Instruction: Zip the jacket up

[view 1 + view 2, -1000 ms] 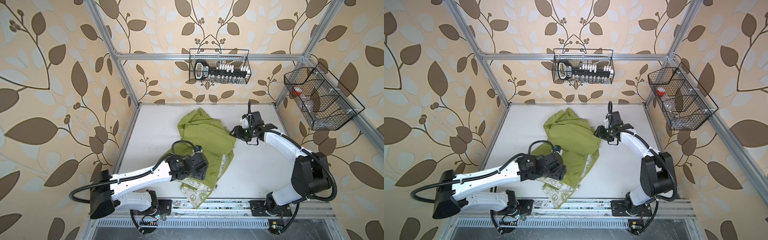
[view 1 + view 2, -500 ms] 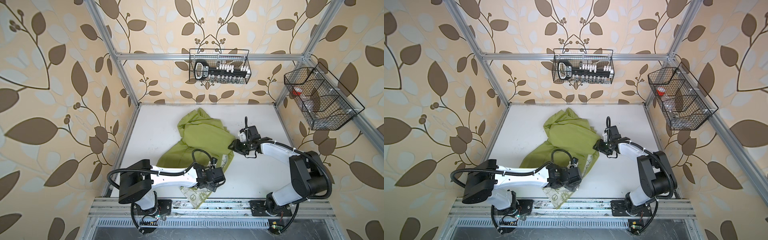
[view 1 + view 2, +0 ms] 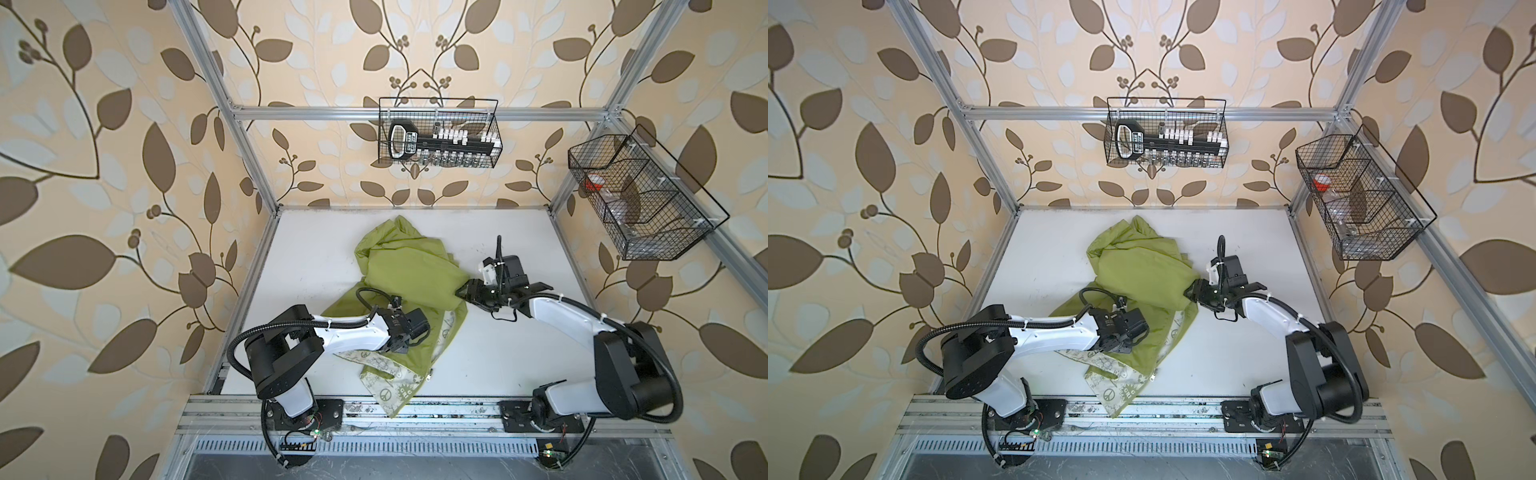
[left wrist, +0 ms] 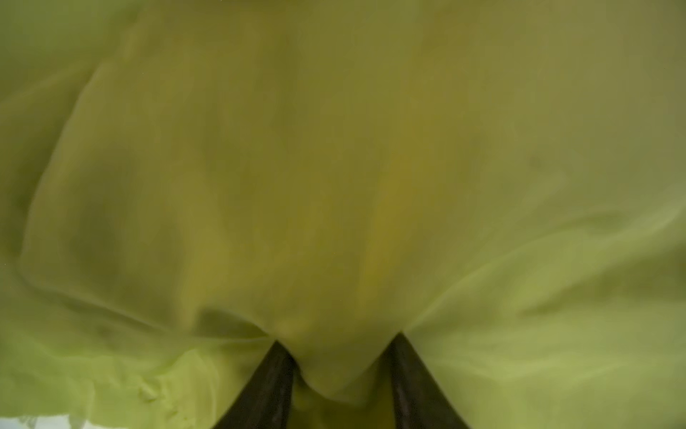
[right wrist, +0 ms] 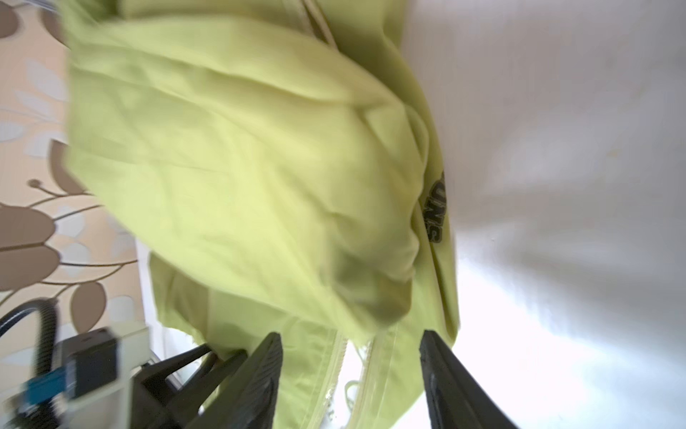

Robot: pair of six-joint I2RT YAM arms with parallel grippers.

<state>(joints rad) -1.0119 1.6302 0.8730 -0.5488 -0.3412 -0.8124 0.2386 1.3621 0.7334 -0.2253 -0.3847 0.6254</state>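
Two hands low: left hand (image 4: 339, 366) closing on the jacket (image 3: 407, 266), right hand (image 5: 350, 349) agape.

Leaf-patterned walls (image 3: 104, 166), white tabletop (image 3: 316, 257)

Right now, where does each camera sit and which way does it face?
Both top views: high above, looking down on the table, jacket and both whole arms.
Left wrist: on the left arm, close against the jacket; left gripper closing on a fold.
Right wrist: on the right arm, facing the zipper; right gripper open.
Shared: all show the jacket.
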